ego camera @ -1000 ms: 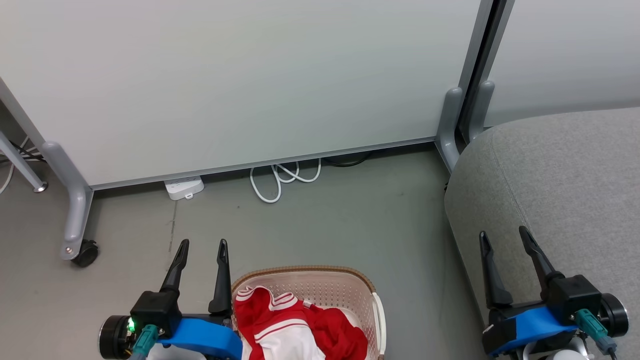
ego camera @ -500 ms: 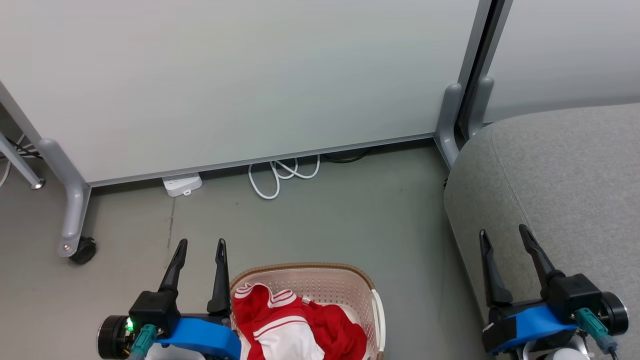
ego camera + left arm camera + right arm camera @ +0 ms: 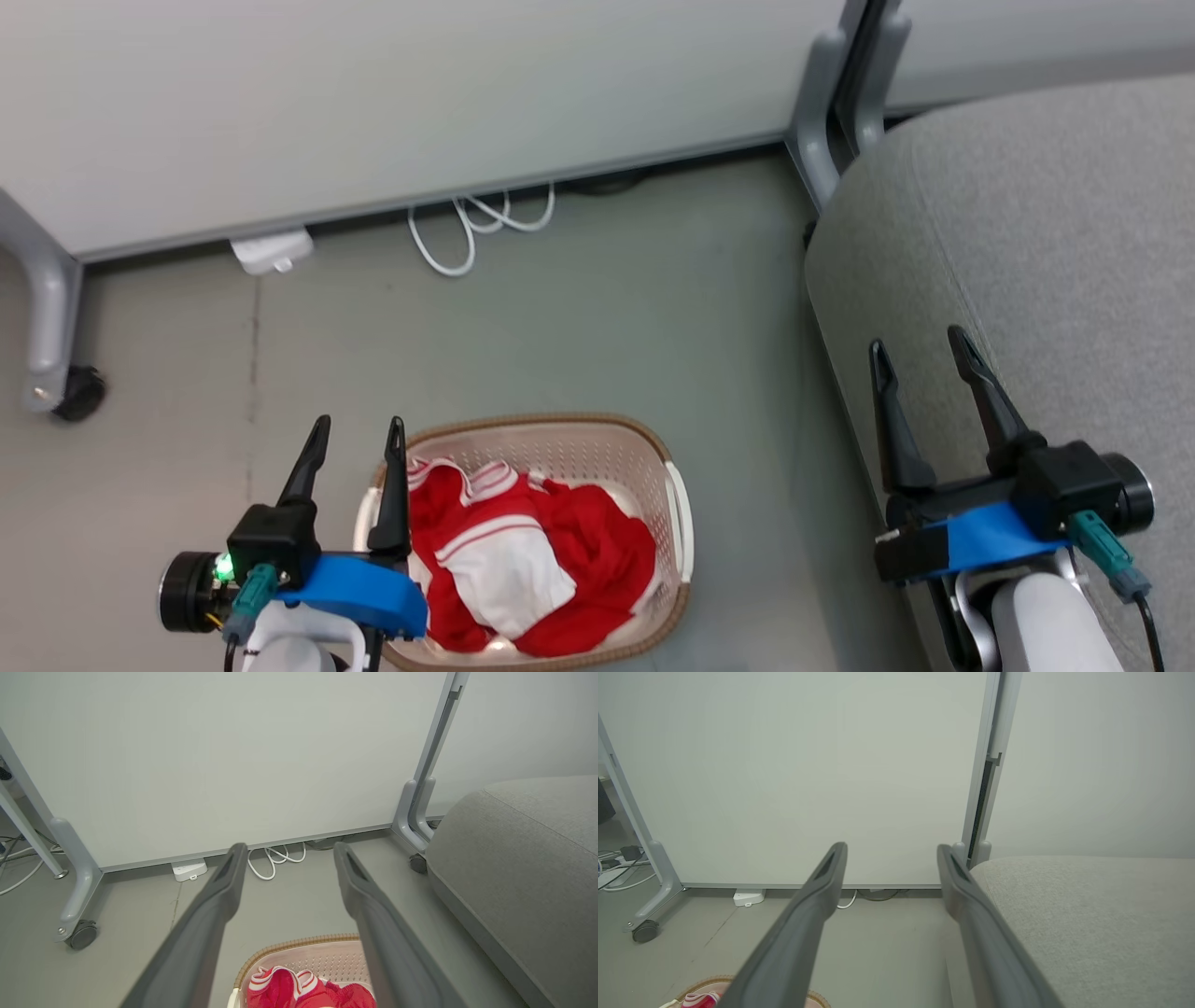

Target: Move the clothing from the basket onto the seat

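**Surface and room.** The floor (image 3: 579, 308) is smooth grey-green sheet material. A pale partition panel (image 3: 373, 93) closes off the far side. It stands on grey metal feet, and the foot at the left ends in a black caster (image 3: 79, 392). A white power strip (image 3: 271, 250) lies at the foot of the panel, with a looped white cable (image 3: 476, 224) just beside it. The seat (image 3: 1046, 233), in grey fabric with rounded edges, takes up the right side and stands well apart from the basket.

**Markings.** Any print on the power strip is too small to read. A green indicator is lit on the left wrist housing.

**Task items.** The basket (image 3: 532, 422) stands on the floor. Both garments lie crumpled inside it: the red-and-white shirt (image 3: 499, 569) toward the left and centre, and the plain red shirt (image 3: 607, 551) toward the right.

**Grippers.** The left gripper (image 3: 359, 425) has its fingers moderately spread and nothing between them. Its inner finger crosses the basket's left rim in the head view, and contact cannot be determined. The right gripper (image 3: 915, 338) is spread to a similar width and holds nothing. It hangs over the near edge of the seat.
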You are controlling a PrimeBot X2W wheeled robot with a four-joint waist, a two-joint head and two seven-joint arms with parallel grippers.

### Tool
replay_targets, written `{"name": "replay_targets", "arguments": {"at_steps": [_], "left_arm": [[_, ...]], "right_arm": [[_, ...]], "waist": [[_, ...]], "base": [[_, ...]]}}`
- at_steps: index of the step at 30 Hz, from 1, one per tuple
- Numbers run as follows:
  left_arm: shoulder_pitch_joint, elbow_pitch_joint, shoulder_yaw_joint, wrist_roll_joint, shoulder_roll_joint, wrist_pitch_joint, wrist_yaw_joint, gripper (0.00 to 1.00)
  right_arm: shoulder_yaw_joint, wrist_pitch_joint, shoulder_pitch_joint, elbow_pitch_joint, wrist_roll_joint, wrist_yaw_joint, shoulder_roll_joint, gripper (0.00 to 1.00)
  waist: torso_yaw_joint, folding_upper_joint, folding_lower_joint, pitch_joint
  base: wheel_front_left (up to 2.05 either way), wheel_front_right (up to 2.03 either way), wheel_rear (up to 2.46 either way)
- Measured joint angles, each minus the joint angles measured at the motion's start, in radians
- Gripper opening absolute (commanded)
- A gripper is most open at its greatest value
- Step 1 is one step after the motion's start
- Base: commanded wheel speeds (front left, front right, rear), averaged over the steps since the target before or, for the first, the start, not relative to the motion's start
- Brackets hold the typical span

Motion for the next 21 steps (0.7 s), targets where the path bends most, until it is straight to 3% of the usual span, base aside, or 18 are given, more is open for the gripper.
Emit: {"name": "replay_targets", "arguments": {"at_steps": [21], "left_arm": [[-0.311,0.457,0.042,-0.007,0.093,0.024,0.011,1.0]], "right_arm": [[0.127,-0.041,-0.218,0.026,0.12,0.0,-0.001,1.0]], "waist": [[-0.199,0.0,0.0002,0.408]], "base": [[0.0,0.0,0.0]]}}
